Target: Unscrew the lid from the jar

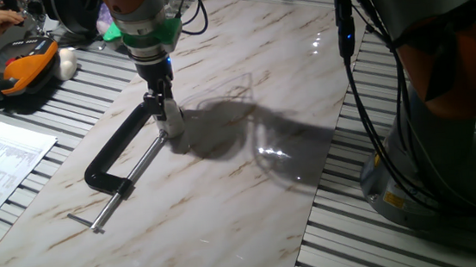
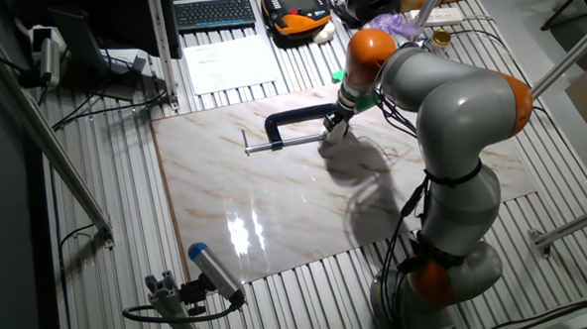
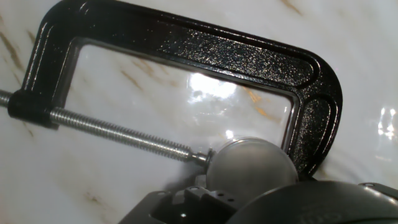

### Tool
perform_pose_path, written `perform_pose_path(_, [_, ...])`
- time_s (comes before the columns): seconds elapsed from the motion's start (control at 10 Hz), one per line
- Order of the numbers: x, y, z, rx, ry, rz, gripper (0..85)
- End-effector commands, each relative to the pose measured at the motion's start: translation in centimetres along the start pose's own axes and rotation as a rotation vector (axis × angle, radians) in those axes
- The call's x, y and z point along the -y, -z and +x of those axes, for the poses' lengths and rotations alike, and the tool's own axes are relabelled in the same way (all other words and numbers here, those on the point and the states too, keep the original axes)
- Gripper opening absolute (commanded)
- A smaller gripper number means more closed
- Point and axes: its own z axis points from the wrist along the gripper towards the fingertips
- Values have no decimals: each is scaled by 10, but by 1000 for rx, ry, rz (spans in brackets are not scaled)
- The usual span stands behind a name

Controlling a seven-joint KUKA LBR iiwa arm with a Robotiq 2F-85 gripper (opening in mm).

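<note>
I have the two-finger gripper [image 1: 169,122] above the marble-patterned tabletop [image 1: 226,195], at the small round white plastic lid [image 3: 250,168].

In the hand view the lid looks pale grey-white, flat-topped and smooth, sitting between the threaded steel screw tip [image 3: 200,158] and the far jaw of the black cast C-clamp [image 3: 186,43]. The tiny whitish jar beneath it I cannot make out. Whether the fingers are apart or pressed together on the lid, I cannot tell.

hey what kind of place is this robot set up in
Probably a robotics lab or workshop: the arm's claw works over a marble-patterned board on a slotted metal table, with a keyboard and a printed sheet nearby.
</note>
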Motion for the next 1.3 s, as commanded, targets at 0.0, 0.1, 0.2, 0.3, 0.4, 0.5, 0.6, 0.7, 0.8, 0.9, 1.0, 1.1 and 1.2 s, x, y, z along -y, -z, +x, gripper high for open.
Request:
perform_pose_path(0.0, [0, -2, 0, 2, 11, 1, 170])
perform_pose_path(0.1, [0, -3, 0, 5, 25, -6, 170])
perform_pose_path(0.2, [-1, -3, 0, 3, 36, -14, 170])
perform_pose_path(0.3, [-1, -3, -1, 1, 43, -18, 170])
perform_pose_path(0.4, [-1, -2, -1, 1, 43, -13, 170])
perform_pose_path(0.5, [-1, -2, -2, 3, 48, -12, 170])
perform_pose_path(0.6, [-1, -1, -2, 6, 62, -13, 170])
perform_pose_path(0.7, [-2, -1, -2, 12, 88, -18, 170])
perform_pose_path(0.8, [-2, -1, -3, 15, 103, -18, 170])
perform_pose_path(0.9, [-2, -1, -3, 19, 117, -16, 170])
perform_pose_path(1.0, [-2, -1, -3, 26, 129, -15, 170])
perform_pose_path(1.1, [-2, -1, -3, 36, 140, -13, 170])
perform_pose_path(1.2, [-2, -2, -3, 44, 148, -14, 340])
